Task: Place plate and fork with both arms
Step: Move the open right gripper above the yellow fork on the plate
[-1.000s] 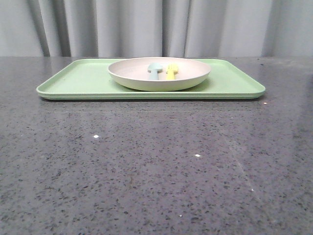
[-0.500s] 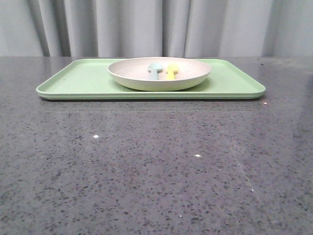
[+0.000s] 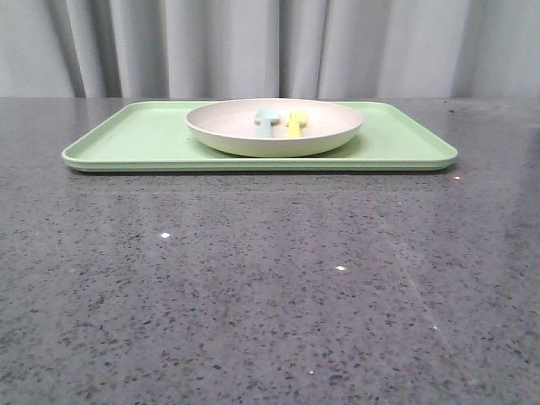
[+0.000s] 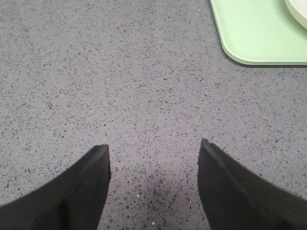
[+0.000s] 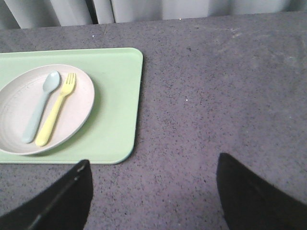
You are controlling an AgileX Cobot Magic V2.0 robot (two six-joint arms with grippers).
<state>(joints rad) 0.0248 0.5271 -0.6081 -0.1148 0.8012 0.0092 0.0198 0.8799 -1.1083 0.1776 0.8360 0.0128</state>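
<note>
The cream-white plate (image 3: 274,128) sits in the middle of the light-green tray (image 3: 135,139) at the back of the table. The yellow fork (image 3: 294,123) lies in the plate beside a pale blue-green spoon (image 3: 267,121). The right wrist view shows the plate (image 5: 72,112), fork (image 5: 56,115) and spoon (image 5: 41,106) on the tray (image 5: 117,100). My right gripper (image 5: 152,160) is open and empty over bare table beside the tray's corner. My left gripper (image 4: 153,146) is open and empty over bare table, short of the tray's corner (image 4: 254,33). Neither gripper shows in the front view.
The table is dark speckled stone (image 3: 270,287). A grey curtain (image 3: 270,46) hangs behind the tray. A sliver of the plate's rim (image 4: 298,7) shows at the edge of the left wrist view.
</note>
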